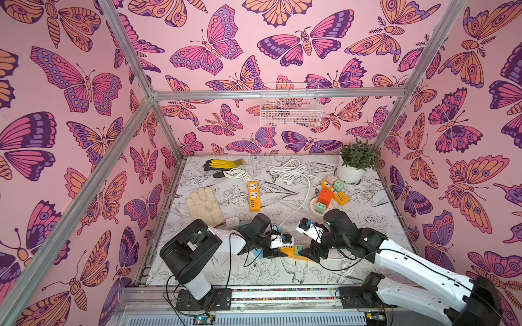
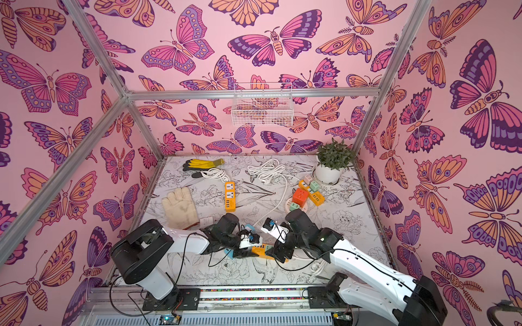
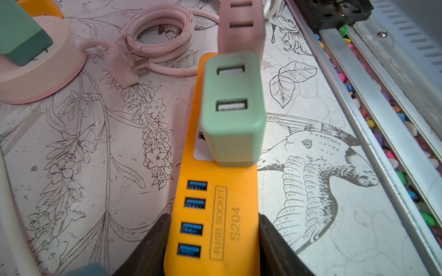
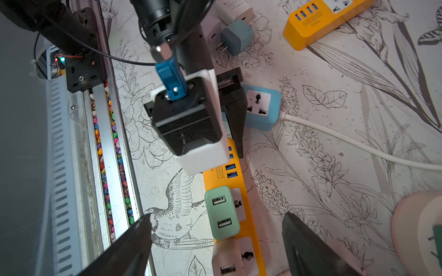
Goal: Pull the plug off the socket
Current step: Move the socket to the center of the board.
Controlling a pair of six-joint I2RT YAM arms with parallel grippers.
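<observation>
An orange socket strip [image 3: 215, 215] lies near the table's front, seen in both top views [image 1: 293, 251] [image 2: 261, 249]. A green plug [image 3: 233, 107] with two USB ports sits in it, and a pale pink plug [image 3: 241, 26] sits in the outlet just beyond. My left gripper [image 3: 212, 217] is shut on the strip's USB end, one dark finger [image 3: 153, 246] pressed against each long side. My right gripper [image 4: 217, 215] hangs open above the strip's other end. The green plug [image 4: 222, 212] and the pink plug [image 4: 227, 258] stand between its spread fingers [image 4: 134, 243], untouched.
A blue socket [image 4: 262, 107] with a white cord lies beside the left gripper. A round pink socket base [image 3: 35, 71] and its coiled cable [image 3: 157, 43] are close by. A second orange strip [image 1: 253, 196], gloves [image 1: 204, 206] and a potted plant [image 1: 356, 163] lie farther back. The metal front rail [image 3: 358, 95] runs alongside.
</observation>
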